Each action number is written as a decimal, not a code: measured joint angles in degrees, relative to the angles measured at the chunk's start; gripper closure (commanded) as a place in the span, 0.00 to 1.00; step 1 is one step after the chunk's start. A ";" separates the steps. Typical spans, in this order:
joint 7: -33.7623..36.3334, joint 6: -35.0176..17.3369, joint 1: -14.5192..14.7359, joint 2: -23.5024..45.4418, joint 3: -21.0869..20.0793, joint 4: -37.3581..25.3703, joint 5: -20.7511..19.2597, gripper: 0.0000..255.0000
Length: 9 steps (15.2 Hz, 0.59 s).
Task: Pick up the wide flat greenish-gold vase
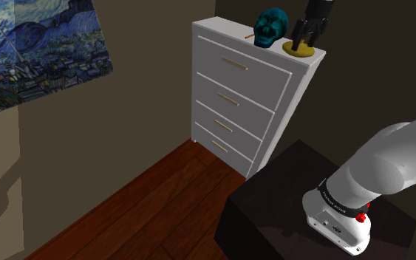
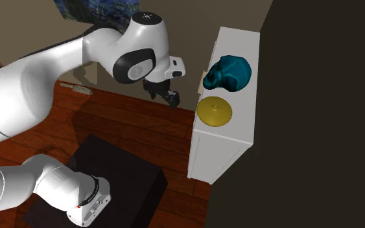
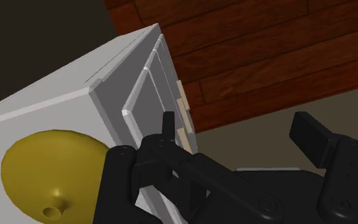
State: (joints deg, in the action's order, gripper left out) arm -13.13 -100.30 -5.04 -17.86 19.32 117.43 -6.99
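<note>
The wide flat greenish-gold vase [image 1: 300,52] sits on the top of the white dresser [image 1: 236,96], at the upper right of the shoulder view, just beside a teal skull [image 1: 270,27] and near the dresser's front corner. In the second exterior view the vase [image 2: 214,111] lies right of centre with the skull [image 2: 227,73] above it in the frame. The gripper [image 1: 302,40] hovers over that corner with its fingers apart and holding nothing. In the wrist view the gripper [image 3: 236,121] is not centred on the vase [image 3: 50,168]: the golden dome lies outside one finger [image 3: 168,124], and the gap between the fingers looks down past the dresser's front edge toward the wooden floor [image 3: 254,51]. The step in hand looks like lining up before the descent. To do it well, I would shift the hand across until the vase's small raised neck (the little knob at its middle) sits between the fingers. Then come straight down, since the low body is probably too wide to span, and keep the fingers off the skull.
</note>
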 measured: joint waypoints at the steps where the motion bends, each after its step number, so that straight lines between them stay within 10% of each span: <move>1: -1.09 -0.27 -0.13 1.87 0.77 -1.82 0.23 0.00; 9: -10.73 -0.77 -2.50 17.79 6.49 -18.50 4.88 0.00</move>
State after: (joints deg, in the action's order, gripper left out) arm -23.85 -101.07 -7.54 -0.07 25.82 98.94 -2.11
